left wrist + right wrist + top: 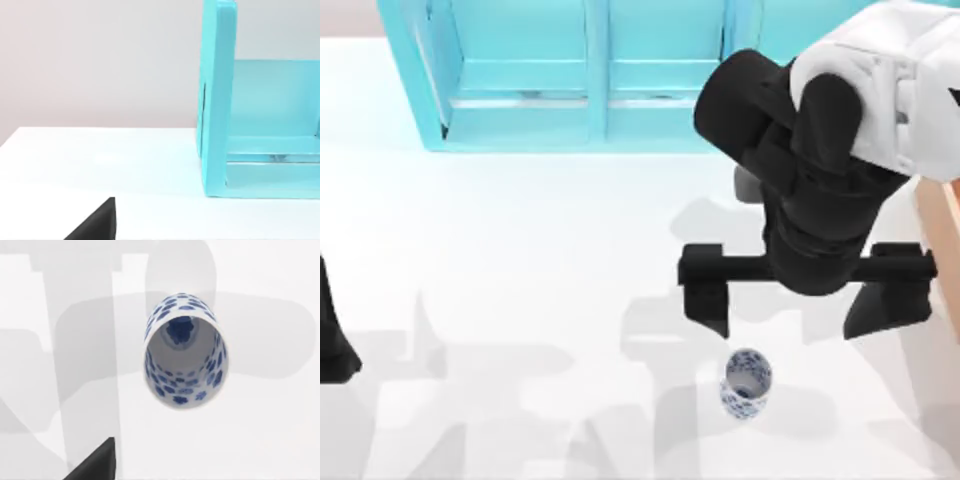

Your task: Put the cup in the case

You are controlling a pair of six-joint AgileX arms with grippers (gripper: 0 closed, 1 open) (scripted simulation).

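The cup (747, 382), small and white with a blue pattern, stands upright on the white table near the front, right of centre. My right gripper (798, 300) hovers just behind and above it, open, its two black fingers spread wide with nothing between them. The right wrist view looks down into the cup (185, 350), mouth up. The turquoise case (590, 70) stands along the back of the table with its open compartments facing the front. The left wrist view shows the case's side wall (217, 100). My left arm (332, 340) is parked at the table's left edge.
A tan, wood-coloured object (942, 230) sits at the right edge, partly behind the right arm. The white table (520, 280) stretches between the case and the cup. Arm shadows fall across the front of the table.
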